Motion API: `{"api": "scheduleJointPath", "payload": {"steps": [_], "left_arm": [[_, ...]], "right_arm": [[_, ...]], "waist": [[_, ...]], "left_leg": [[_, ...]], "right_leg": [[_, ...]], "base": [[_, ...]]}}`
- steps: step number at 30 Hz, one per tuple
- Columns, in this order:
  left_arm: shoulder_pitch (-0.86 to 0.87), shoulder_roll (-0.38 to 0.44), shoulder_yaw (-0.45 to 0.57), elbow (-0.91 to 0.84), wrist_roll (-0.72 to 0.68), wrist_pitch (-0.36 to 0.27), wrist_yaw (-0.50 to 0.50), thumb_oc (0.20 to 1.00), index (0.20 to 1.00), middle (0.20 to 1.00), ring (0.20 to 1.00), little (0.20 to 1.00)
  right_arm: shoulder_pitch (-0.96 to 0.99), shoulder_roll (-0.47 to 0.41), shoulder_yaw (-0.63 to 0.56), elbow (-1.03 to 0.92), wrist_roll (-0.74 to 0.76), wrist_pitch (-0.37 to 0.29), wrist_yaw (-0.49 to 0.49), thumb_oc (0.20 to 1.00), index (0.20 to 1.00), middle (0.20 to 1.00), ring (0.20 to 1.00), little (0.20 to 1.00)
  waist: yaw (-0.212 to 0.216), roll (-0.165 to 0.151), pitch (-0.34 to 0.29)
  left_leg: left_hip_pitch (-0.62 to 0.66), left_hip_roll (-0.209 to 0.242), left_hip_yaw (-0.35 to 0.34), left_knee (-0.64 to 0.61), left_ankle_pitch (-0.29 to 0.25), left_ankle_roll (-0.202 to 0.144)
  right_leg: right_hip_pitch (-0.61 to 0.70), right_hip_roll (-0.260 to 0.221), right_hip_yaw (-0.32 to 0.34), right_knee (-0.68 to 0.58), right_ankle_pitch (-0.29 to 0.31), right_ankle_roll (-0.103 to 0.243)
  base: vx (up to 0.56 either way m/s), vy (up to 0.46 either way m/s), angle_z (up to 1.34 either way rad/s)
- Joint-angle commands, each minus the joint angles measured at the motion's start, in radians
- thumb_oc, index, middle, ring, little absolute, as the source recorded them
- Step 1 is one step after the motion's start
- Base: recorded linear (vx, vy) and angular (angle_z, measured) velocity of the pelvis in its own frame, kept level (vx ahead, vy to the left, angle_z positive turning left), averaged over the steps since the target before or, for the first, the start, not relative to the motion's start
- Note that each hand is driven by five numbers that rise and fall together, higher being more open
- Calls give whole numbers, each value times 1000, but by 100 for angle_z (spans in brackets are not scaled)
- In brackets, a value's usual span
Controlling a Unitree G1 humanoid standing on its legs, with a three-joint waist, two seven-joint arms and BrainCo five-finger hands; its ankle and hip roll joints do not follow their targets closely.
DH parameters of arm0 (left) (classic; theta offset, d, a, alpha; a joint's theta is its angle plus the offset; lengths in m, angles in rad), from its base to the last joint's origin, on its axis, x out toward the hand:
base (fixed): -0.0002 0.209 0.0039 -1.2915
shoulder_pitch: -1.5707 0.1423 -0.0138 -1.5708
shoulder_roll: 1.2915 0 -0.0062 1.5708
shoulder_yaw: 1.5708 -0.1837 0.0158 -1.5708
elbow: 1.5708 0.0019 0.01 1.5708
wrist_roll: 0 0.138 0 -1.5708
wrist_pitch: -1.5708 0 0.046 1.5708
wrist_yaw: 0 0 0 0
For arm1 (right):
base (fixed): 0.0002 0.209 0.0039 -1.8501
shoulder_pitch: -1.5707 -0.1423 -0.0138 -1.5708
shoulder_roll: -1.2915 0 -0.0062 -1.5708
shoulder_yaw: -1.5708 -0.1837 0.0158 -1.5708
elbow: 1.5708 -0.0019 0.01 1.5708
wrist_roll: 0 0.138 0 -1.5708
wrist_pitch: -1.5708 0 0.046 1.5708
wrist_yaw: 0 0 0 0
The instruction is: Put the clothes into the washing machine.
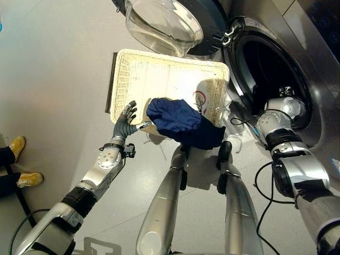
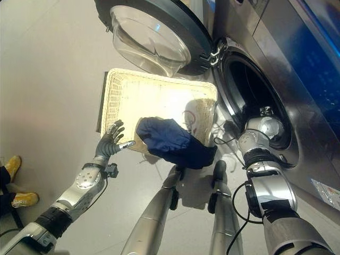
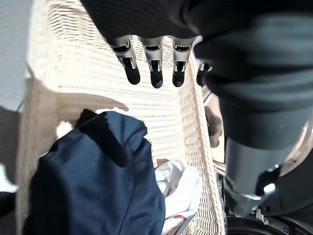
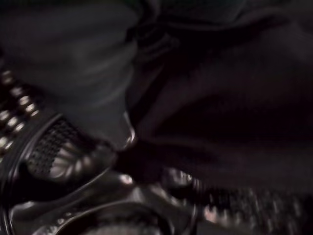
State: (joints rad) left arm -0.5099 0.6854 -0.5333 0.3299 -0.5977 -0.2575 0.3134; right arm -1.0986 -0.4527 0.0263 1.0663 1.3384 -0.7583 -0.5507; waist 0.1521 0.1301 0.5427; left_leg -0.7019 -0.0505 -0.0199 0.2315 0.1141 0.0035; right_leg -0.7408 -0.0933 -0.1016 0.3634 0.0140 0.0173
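the left hand (image 1: 126, 123) hovers spread by the basket (image 1: 133, 69) near the navy garment (image 1: 183, 123), likely ready to grab, while the right arm reaches into the washing machine (image 1: 265, 58) drum, fingers hidden, so can't tell.

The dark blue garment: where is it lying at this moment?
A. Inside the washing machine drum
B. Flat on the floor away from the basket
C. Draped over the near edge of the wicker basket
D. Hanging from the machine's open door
C: the dark blue garment lies over the near rim of the wicker basket, partly spilling outside it, beside the left hand.
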Motion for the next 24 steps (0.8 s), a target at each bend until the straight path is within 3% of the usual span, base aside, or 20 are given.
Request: {"api": "scheduleJointPath", "payload": {"steps": [1, 3, 8, 9, 10, 12, 13, 14, 15, 16, 18, 19, 21, 24], "left_arm": [[-36, 10, 52, 25, 149, 4, 116, 1000, 1000, 1000, 1000, 1000], [-88, 30, 34, 43, 247, 45, 174, 1000, 1000, 1000, 1000, 1000], [-182, 56, -6, 89, 408, 142, 245, 1000, 1000, 1000, 1000, 1000], [-202, 58, -17, 99, 430, 161, 259, 1000, 1000, 1000, 1000, 1000], [-230, 59, -29, 104, 471, 195, 268, 1000, 1000, 1000, 1000, 1000], [-260, 71, -51, 117, 505, 227, 269, 1000, 1000, 1000, 1000, 1000], [-289, 75, -69, 133, 540, 252, 270, 1000, 1000, 1000, 1000, 1000], [-303, 79, -79, 139, 551, 260, 267, 1000, 1000, 1000, 1000, 1000], [-332, 83, -97, 150, 576, 283, 256, 1000, 1000, 1000, 1000, 1000], [-361, 87, -119, 158, 611, 327, 222, 1000, 1000, 1000, 1000, 1000], [-397, 100, -145, 178, 637, 353, 178, 1000, 1000, 1000, 1000, 1000], [-422, 104, -182, 192, 648, 393, 136, 1000, 1000, 1000, 1000, 1000], [-433, 110, -215, 224, 671, 450, 67, 1000, 1000, 1000, 1000, 1000], [-440, 105, -235, 245, 684, 480, 33, 1000, 1000, 1000, 1000, 1000]], "right_arm": [[-23, -199, 9, 2, 581, 245, 489, 1000, 1000, 1000, 1000, 1000], [-11, -155, 13, -26, 634, 321, 583, 1000, 1000, 1000, 1000, 1000], [47, -73, 26, -109, 634, 469, 587, 1000, 1000, 1000, 1000, 1000], [49, -74, 47, -95, 597, 493, 542, 1000, 1000, 1000, 1000, 1000], [46, -75, 62, -83, 437, 505, 463, 1000, 1000, 1000, 1000, 1000], [41, -85, 99, -60, 229, 495, 417, 1000, 1000, 1000, 1000, 1000], [28, -95, 131, -38, 18, 467, 378, 1000, 1000, 1000, 1000, 1000], [21, -101, 150, -29, -43, 434, 363, 1000, 1000, 1000, 1000, 1000], [6, -110, 183, -17, -172, 356, 326, 1000, 1000, 1000, 1000, 1000], [-2, -120, 227, -34, -405, 260, 271, 1000, 1000, 1000, 1000, 1000], [-21, -134, 275, -64, -580, 212, 172, 1000, 1000, 1000, 1000, 1000], [-37, -150, 312, -100, -658, 147, 100, 1000, 1000, 1000, 1000, 1000], [-24, -160, 303, -140, -642, 104, 83, 1000, 1000, 1000, 1000, 1000], [-14, -157, 295, -156, -626, 89, 92, 1000, 1000, 1000, 1000, 1000]], "waist": [[-69, 33, -23], [-76, 28, -23], [-95, 16, -23], [-99, 14, -23], [-102, 12, -23], [-104, 9, -23], [-105, 6, -23], [-106, 5, -23], [-108, 4, -23], [-112, 3, -23], [-119, 0, -23], [-125, 0, -23], [-140, -2, -23], [-148, -1, -23]], "left_leg": [[24, -86, 10, 9, -49, 67], [8, -81, 19, 8, -39, 65], [5, -75, 33, 15, -48, 57], [2, -75, 35, 14, -47, 56], [-10, -75, 39, 12, -37, 56], [-3, -72, 42, 10, -45, 54], [-5, -71, 45, 7, -42, 52], [-6, -70, 47, 7, -41, 51], [-11, -69, 49, 8, -40, 51], [-18, -69, 51, 9, -39, 51], [-34, -70, 55, 15, -34, 51], [-35, -70, 60, 27, -45, 50], [-39, -70, 63, 40, -58, 48], [-40, -71, 67, 44, -65, 48]], "right_leg": [[22, 68, -13, -43, 53, 13], [7, 67, -12, -52, 68, 11], [1, 68, 2, -59, 68, 15], [-2, 69, 5, -62, 70, 15], [-13, 71, 6, -68, 80, 14], [-5, 69, 6, -74, 74, 13], [-5, 67, 4, -82, 78, 13], [-6, 66, 4, -85, 80, 13], [-10, 66, 4, -88, 84, 14], [-19, 66, 4, -90, 89, 16], [-34, 63, 2, -95, 100, 18], [-38, 61, 2, -91, 96, 21], [-44, 60, 6, -88, 93, 27], [-46, 60, 9, -89, 92, 30]], "base": [[2, -58, -4], [-9, -46, -6], [0, -16, -15], [-7, -5, -16], [-8, -5, -12], [-7, -1, -11], [-25, -1, -12], [-29, -3, -13], [-27, 1, -8], [-29, 6, -6], [-38, 24, -4], [-26, 41, -7], [-6, 89, -7], [-11, 75, -6]]}}
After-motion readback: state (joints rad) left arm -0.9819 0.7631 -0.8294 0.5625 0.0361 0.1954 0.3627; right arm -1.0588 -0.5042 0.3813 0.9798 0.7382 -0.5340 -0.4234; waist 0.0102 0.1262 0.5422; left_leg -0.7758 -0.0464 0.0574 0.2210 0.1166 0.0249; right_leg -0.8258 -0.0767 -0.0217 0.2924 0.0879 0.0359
